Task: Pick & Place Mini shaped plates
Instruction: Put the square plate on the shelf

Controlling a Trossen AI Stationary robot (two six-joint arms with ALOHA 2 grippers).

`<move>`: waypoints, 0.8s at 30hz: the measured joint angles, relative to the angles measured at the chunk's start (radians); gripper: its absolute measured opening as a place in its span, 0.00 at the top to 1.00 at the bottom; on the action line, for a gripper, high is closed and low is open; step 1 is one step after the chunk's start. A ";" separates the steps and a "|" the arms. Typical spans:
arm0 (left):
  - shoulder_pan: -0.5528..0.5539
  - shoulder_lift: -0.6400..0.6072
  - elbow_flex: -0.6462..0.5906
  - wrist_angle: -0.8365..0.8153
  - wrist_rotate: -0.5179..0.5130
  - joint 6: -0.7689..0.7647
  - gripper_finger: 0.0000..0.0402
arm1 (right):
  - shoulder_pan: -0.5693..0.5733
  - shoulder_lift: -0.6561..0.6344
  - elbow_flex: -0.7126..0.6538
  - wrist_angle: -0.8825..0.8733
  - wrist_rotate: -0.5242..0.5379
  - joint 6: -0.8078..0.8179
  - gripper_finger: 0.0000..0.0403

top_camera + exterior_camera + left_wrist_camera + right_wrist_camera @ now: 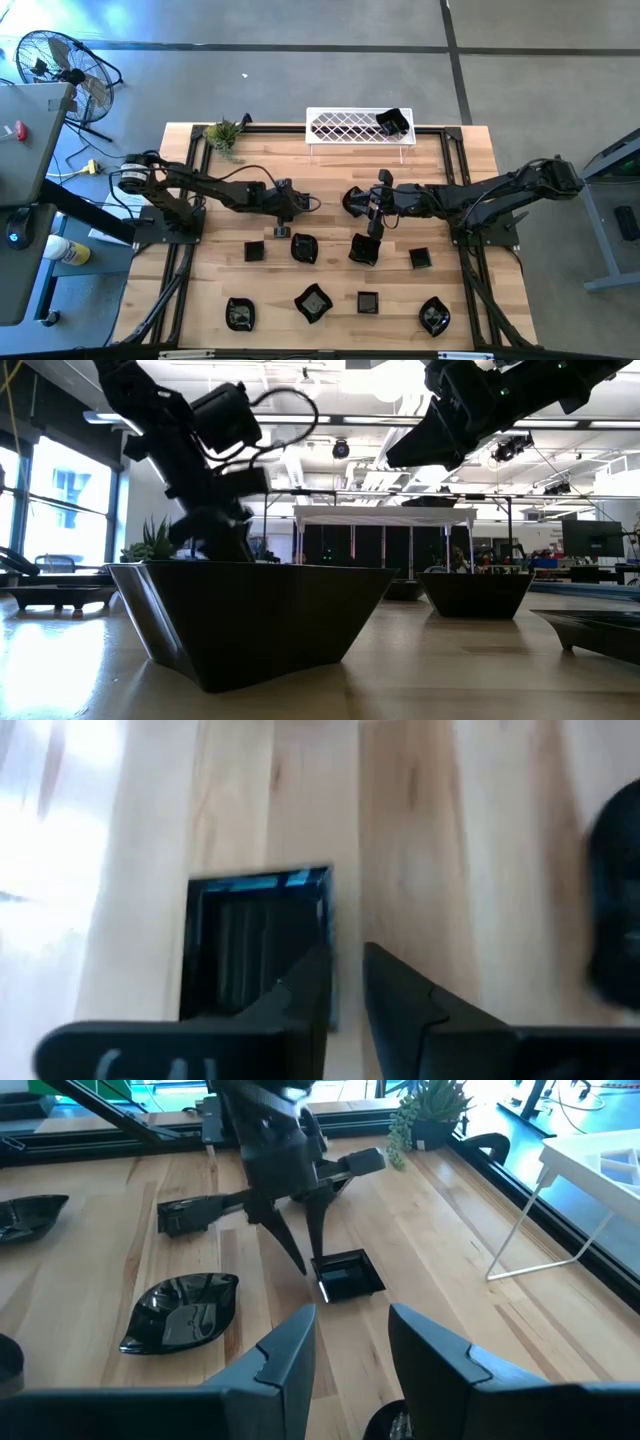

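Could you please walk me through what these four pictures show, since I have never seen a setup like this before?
It is a two-armed robot at a wooden table, filmed by four cameras at one moment: one overhead, one at table-top height, and one on each wrist. Small glossy black plates lie scattered on the wood; the low camera sits right behind one. At the far edge stand a white wire rack already holding one plate, and a small green plant. The left gripper is lowered over a small square plate, its fingers straddling one rim, not yet clearly gripping. The right gripper hangs open and empty nearby, watching.
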 joint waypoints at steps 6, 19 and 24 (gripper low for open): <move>0.000 -0.008 -0.001 -0.017 0.005 -0.029 0.98 | 0.000 0.000 0.000 0.000 0.000 0.000 0.69; 0.000 0.017 -0.001 -0.010 -0.061 -0.053 0.72 | 0.000 0.000 0.000 0.008 0.000 0.000 0.69; -0.001 0.037 -0.001 0.004 -0.061 -0.053 0.72 | 0.000 0.000 0.000 0.009 0.000 0.000 0.69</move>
